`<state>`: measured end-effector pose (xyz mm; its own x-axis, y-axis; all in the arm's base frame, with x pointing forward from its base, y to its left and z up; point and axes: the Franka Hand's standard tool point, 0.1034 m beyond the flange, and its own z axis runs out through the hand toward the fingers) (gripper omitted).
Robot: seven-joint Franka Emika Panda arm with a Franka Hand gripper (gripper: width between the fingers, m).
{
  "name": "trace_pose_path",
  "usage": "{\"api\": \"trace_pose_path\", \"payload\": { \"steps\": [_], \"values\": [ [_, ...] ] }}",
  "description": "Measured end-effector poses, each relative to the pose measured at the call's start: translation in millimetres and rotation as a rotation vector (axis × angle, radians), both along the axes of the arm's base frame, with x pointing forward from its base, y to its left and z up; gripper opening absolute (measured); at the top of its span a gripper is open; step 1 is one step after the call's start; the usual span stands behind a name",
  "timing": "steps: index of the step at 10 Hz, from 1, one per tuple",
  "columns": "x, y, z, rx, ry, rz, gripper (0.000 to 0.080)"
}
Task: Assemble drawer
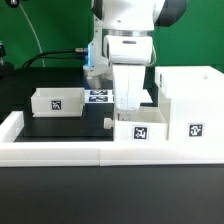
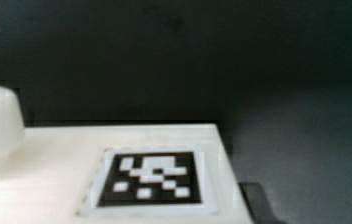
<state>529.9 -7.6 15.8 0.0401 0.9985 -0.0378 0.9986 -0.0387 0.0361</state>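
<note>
The cabinet shell (image 1: pixel 188 95), far tray (image 1: pixel 55 101) and near tray (image 1: pixel 140 129) look like smooth white plastic with a dull sheen. The tag (image 2: pixel 152 180) is a flat matt print. The table (image 1: pixel 60 125) is matt black, the arm's casing (image 1: pixel 130 20) glossier white, the border wall (image 1: pixel 50 152) smooth matt white

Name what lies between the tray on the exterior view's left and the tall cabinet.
The exterior view shows the marker board, the gripper and a second tray between the tray on its left and the cabinet.
</note>
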Motion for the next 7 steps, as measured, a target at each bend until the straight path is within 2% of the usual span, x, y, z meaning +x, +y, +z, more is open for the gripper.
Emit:
{"api": "trace_pose_path", "payload": {
  "steps": [4,7],
  "values": [
    [0.5,5.3,0.8,0.000,-0.001,0.014,0.0044],
    [0.2,2.3,0.7,-0.012,0.000,0.051,0.0044]
  ]
}}
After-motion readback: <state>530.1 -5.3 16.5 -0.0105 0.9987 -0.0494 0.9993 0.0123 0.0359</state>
